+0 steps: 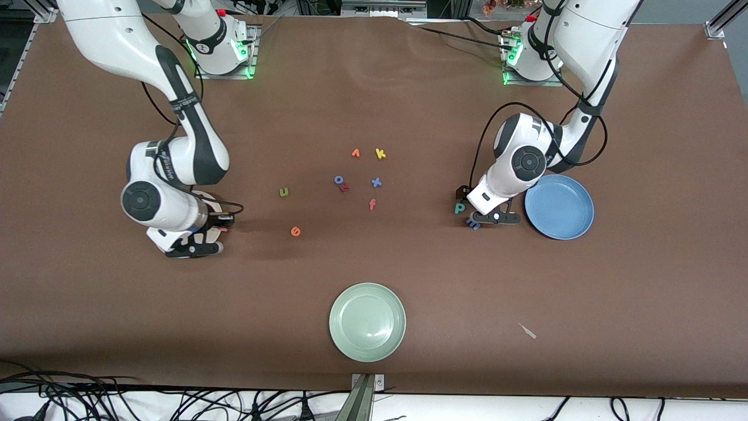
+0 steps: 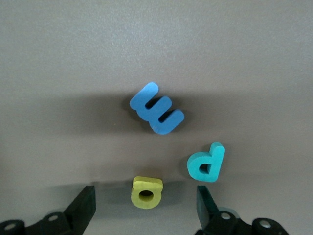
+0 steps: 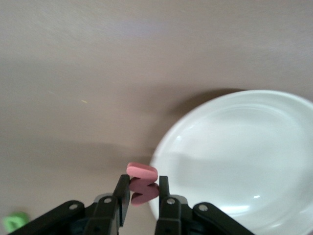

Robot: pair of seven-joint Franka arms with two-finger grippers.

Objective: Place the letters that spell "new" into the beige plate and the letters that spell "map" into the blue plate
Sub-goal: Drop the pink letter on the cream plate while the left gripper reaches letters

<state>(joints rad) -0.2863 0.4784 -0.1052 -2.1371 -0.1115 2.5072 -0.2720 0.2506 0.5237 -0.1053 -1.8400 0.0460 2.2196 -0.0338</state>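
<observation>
A: Brown counter point(image 1: 409, 88). Where's the salmon-red foam w point(image 3: 142, 183)?

B: Pinched in the right tool point(image 3: 143, 188), by the round cream-beige plate point(image 3: 234, 161).

A: Left tool point(image 2: 146, 203)?

B: Spread around the yellow foam a point(image 2: 146, 192), near the blue foam m point(image 2: 156, 108), teal foam p point(image 2: 207, 162) and round blue plate point(image 1: 559, 206).

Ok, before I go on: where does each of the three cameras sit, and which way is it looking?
Front view: high across the table, facing both arms; left gripper beside the blue plate, right gripper by the beige plate.
Left wrist view: on the left wrist, looking down past its open fingers at blue m, yellow a, teal p.
Right wrist view: on the right wrist, showing the salmon-red w pinched, beside the beige plate.
Shared: teal p appears in front and left wrist views.
</observation>
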